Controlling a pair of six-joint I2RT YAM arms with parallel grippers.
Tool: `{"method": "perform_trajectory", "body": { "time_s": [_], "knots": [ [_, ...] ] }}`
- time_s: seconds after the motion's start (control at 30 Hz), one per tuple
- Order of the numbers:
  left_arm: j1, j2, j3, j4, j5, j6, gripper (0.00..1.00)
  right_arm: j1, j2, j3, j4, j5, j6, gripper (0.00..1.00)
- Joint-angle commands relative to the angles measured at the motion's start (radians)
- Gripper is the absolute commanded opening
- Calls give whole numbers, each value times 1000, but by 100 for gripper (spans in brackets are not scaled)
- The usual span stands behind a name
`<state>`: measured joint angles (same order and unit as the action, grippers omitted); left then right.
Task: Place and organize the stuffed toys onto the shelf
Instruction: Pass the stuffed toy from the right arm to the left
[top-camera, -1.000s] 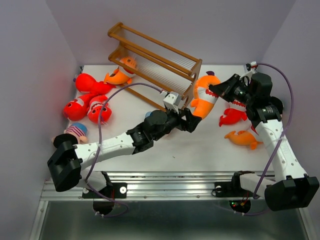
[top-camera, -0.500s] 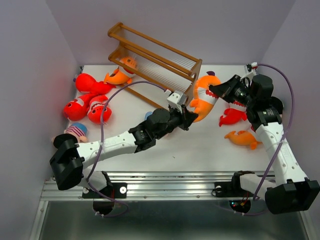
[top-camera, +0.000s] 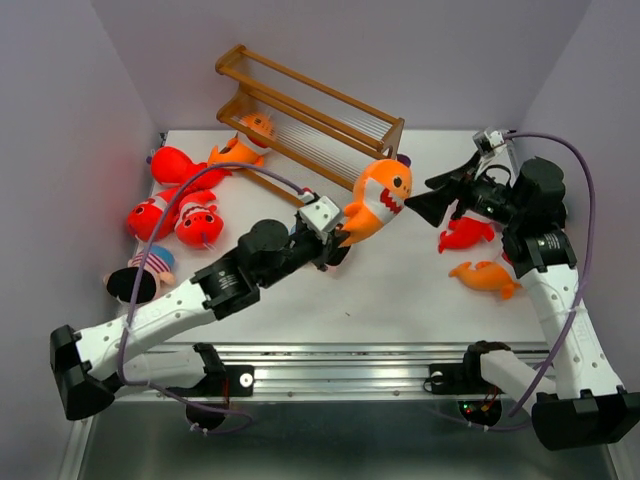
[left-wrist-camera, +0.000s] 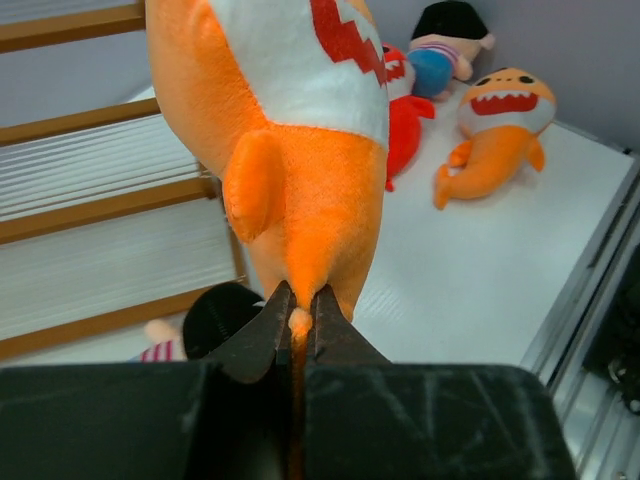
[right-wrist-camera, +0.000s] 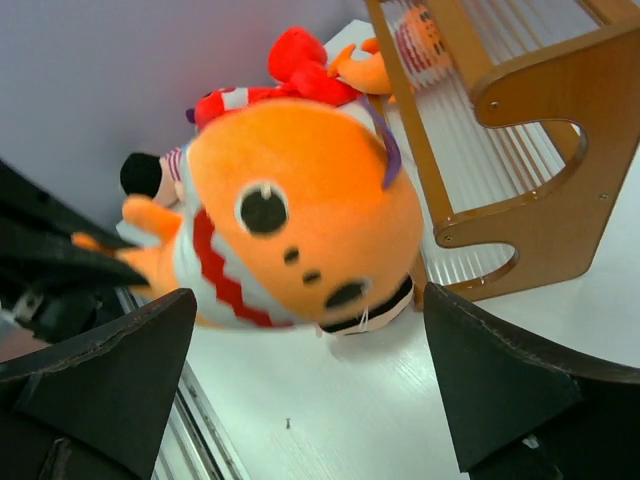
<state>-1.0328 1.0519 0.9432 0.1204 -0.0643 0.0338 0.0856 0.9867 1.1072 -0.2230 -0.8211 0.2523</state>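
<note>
**Orange shark** (top-camera: 378, 198): plush with a white belly and a red zigzag mouth. It is lifted off the table (top-camera: 400, 290), tail low and head raised. It hangs just in front of the shelf's right side panel, face turned toward the right arm.

**Left jaws:** clenched on the tip of the orange shark's tail.

**Right jaws:** released and spread wide. They face the shark's head with a gap between and touch nothing.

**Shelf** (top-camera: 312, 118): brown wooden rack with thin rails, set at an angle on the far side of the table. An orange toy (top-camera: 258, 125) shows through the rails at the left end. Whether it sits on a tier cannot be told.

**Left side of table:**
- red sharks (top-camera: 150, 217), three clustered together
- an orange fish (top-camera: 233, 153) just beside the shelf's left end
- a doll (top-camera: 140, 277) with black hair near the left wall

**Right side of table:**
- a small red shark (top-camera: 465, 233)
- a second orange shark (top-camera: 486, 276)

Both lie close together beneath the right arm.

**Second doll** (left-wrist-camera: 447, 35): lies beyond the small red shark.
</note>
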Motion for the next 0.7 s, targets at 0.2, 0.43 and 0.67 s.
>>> {"method": "perform_trajectory", "body": {
  "time_s": [0.2,0.43,0.67],
  "knots": [
    [197,-341,-66,-237,-58,189,0,-12,-68,-95,-9,-167,-243,100],
    [249,-426,-106,-327,-158,258,0,-21,-60,-184,-10,-182,-360,100],
    [270,-444,-161,-315,-195,297,0,-32,-69,-288,1,-188,-421,100]
  ]
}}
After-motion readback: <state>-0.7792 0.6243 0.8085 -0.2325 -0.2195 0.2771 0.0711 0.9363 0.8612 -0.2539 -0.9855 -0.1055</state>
